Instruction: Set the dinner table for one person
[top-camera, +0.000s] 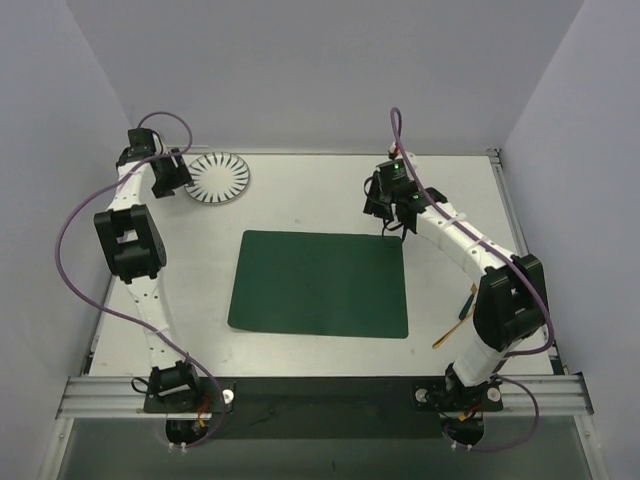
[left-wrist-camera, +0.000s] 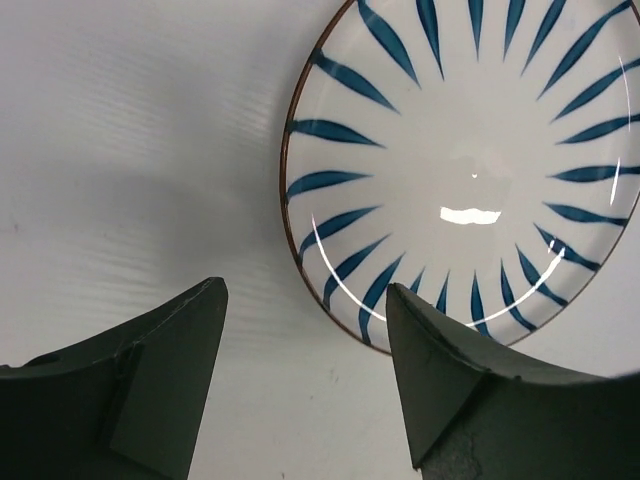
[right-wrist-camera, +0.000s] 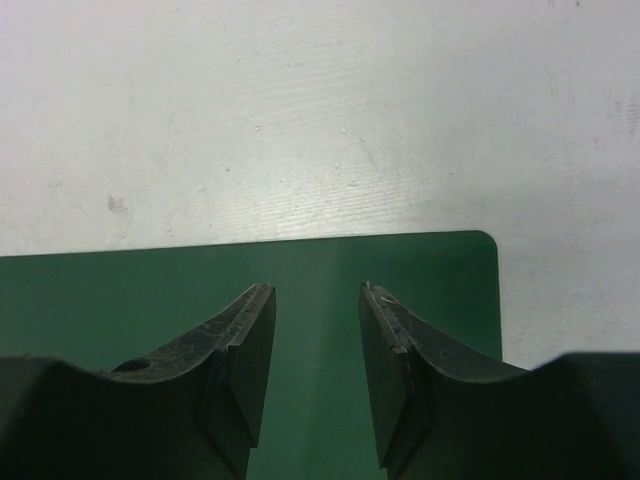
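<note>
The white dinner table (top-camera: 300, 205) holds a dark green placemat (top-camera: 320, 285) in its middle. A white plate with blue radial stripes (top-camera: 218, 178) lies at the far left. My left gripper (top-camera: 174, 184) is open and empty just left of the plate. In the left wrist view the plate (left-wrist-camera: 470, 170) fills the upper right, and the left gripper (left-wrist-camera: 305, 300) has its right finger over the plate's near rim. My right gripper (top-camera: 396, 220) is open and empty above the placemat's far right corner (right-wrist-camera: 440, 270). The right gripper (right-wrist-camera: 317, 295) has bare mat between its fingers.
A thin utensil with a green and yellow handle (top-camera: 455, 318) lies on the table at the right, partly behind the right arm. A metal rail (top-camera: 320, 392) runs along the near edge. Grey walls close in the left, far and right sides.
</note>
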